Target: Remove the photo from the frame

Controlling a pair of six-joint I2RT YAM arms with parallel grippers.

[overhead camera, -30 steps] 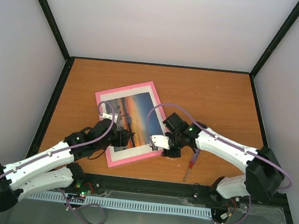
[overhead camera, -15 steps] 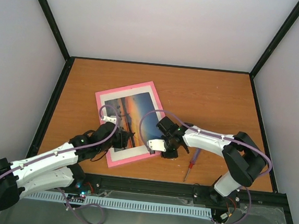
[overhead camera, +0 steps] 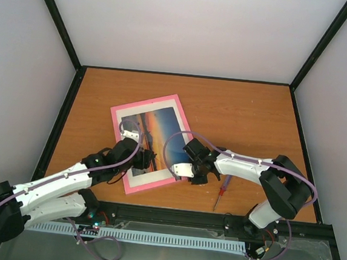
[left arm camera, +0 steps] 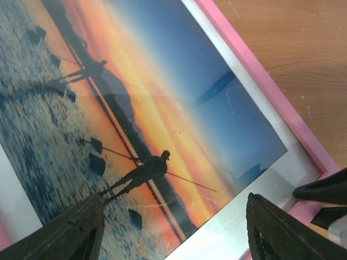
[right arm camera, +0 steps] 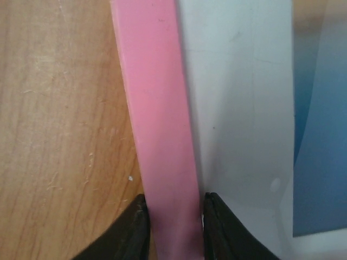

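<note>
The frame (overhead camera: 145, 102) lies flat on the table (overhead camera: 242, 111), with the photo (overhead camera: 155, 128) face-up inside it. The right gripper (right arm camera: 173, 216) pinches the pink border near the frame's 5 o'clock corner — one fingertip against each edge. The left gripper (overhead camera: 149, 161) hovers over the photo's 6 o'clock end (jaws wide apart, holding nothing).
</note>
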